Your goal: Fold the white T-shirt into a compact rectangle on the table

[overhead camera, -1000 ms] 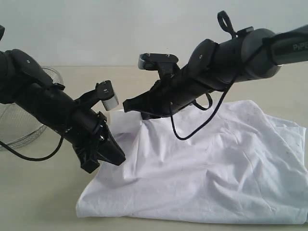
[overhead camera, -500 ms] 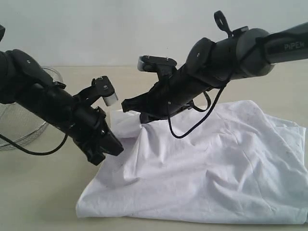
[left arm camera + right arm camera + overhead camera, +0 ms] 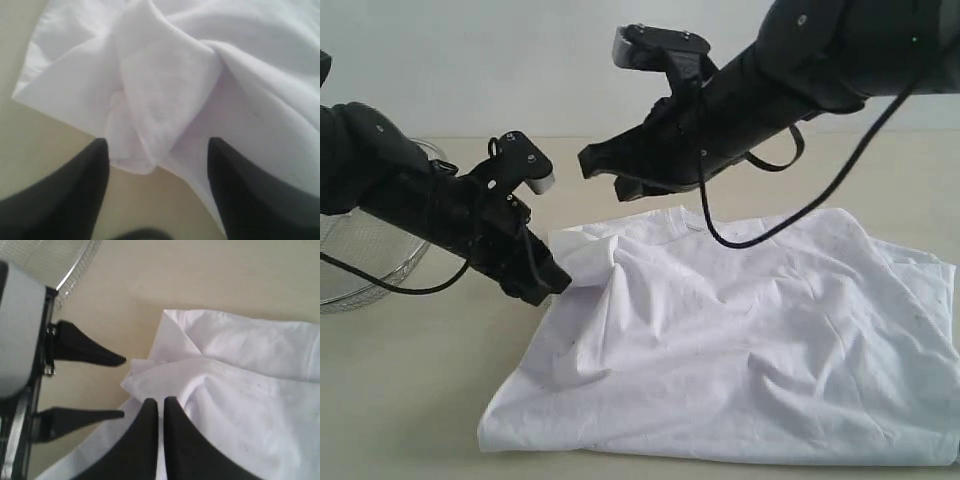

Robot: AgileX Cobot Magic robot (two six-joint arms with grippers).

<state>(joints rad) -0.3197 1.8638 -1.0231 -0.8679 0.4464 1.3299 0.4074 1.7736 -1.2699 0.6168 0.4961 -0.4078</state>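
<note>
The shirt (image 3: 740, 350) lies rumpled on the counter (image 3: 410, 400), lower centre and right of frame. At its left edge the left pincer (image 3: 552, 283) has just parted its jaws, holding no cloth. Above, the right pincer (image 3: 588, 165), shut and empty, has risen clear; this fold looks laid.

Round wire-mesh metal basket (image 3: 360, 247) at the scene's left edge, partly cut off.
</note>
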